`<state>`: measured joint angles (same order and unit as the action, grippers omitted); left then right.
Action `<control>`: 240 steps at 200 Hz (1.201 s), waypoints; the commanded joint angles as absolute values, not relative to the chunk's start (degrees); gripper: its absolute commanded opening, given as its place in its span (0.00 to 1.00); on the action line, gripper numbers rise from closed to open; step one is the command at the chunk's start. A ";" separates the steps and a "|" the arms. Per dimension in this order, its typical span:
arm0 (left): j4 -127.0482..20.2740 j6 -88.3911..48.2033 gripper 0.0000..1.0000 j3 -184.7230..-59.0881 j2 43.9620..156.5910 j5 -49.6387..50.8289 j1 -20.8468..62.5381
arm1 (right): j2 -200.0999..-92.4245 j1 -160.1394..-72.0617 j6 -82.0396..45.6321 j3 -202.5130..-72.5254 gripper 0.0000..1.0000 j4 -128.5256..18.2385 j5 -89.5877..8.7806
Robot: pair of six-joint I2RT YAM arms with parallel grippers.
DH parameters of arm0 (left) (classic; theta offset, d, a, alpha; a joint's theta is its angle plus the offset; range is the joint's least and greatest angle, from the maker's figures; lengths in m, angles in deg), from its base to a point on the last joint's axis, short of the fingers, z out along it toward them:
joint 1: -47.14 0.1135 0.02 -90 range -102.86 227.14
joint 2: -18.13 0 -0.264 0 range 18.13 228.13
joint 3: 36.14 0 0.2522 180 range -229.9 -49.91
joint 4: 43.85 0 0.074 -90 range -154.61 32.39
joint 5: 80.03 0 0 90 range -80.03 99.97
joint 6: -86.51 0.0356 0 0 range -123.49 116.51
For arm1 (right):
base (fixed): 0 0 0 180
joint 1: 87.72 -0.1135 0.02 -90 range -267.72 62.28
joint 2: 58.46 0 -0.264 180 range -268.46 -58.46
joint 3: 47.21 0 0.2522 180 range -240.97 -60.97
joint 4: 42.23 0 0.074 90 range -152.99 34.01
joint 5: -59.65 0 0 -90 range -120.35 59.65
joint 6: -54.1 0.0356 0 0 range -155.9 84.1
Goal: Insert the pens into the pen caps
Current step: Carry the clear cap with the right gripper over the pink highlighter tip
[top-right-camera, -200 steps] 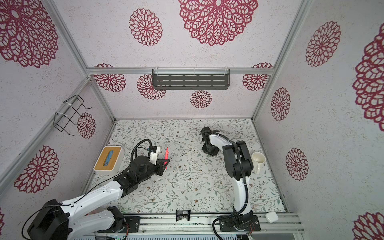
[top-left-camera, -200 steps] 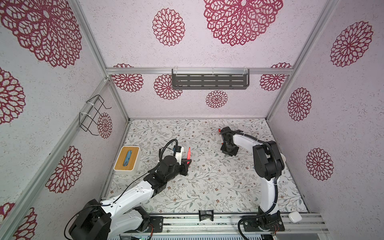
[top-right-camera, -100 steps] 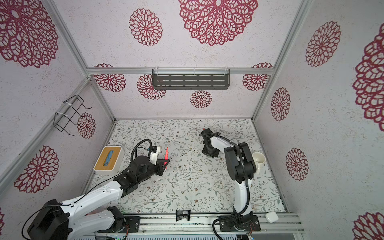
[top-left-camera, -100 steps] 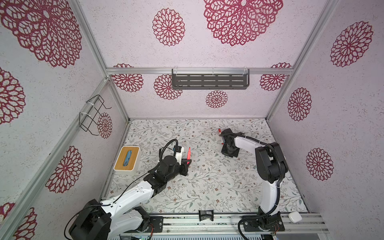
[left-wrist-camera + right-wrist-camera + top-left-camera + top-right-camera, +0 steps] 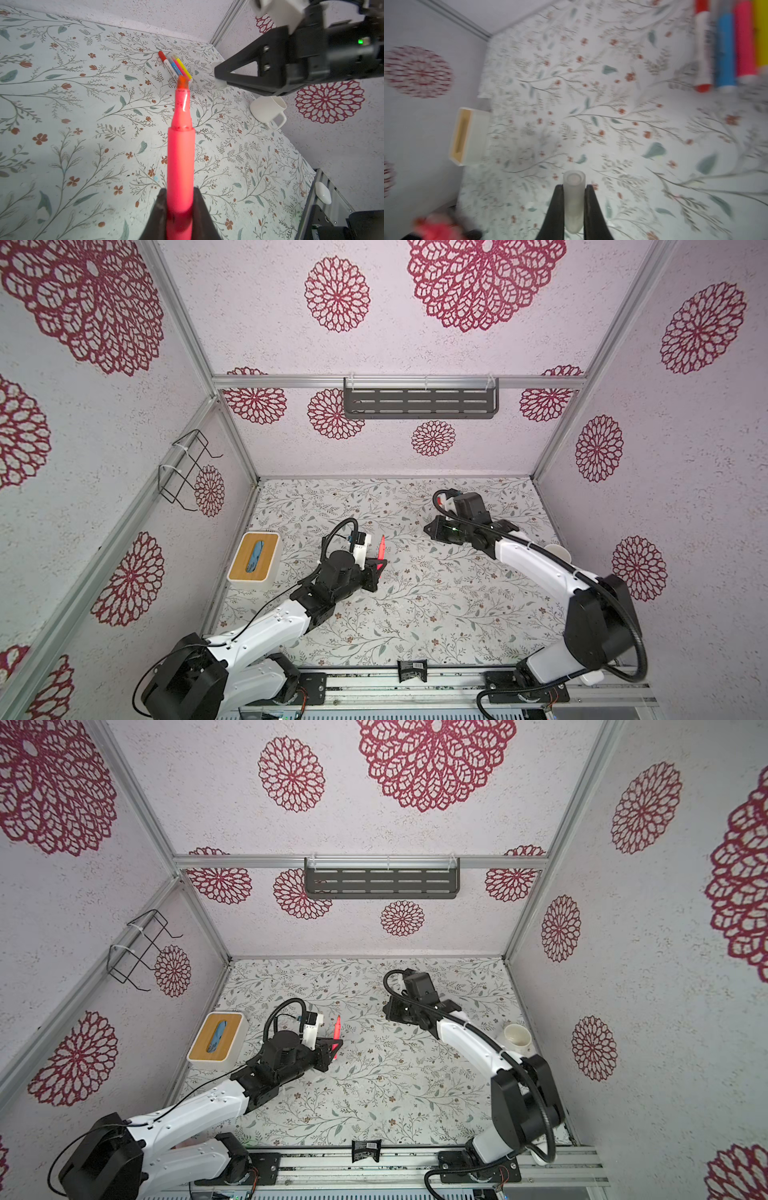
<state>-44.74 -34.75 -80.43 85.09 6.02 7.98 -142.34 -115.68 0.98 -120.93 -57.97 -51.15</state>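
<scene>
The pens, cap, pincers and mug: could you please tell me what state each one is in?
left pincer, shut on the pink pen.
pink pen, uncapped, tip bare, gripped at its rear end.
right pincer, shut on the clear cap.
clear cap, gripped, not yet on a pen.
four pens, lying side by side on the table.
mug, upright, looks empty.

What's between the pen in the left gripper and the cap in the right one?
Only bare table separates pen and cap, in both top views.
</scene>
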 commanded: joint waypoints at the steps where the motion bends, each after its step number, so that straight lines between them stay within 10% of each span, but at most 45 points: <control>1: -40.20 -35.95 0.00 -80.58 86.45 4.72 7.27 | -138.88 -116.16 12.46 -111.93 0.00 -18.64 -70.38; 240: -37.81 -36.71 0.00 -81.37 83.64 5.66 3.56 | -143.02 -122.35 4.96 -116.52 0.00 -22.89 -66.91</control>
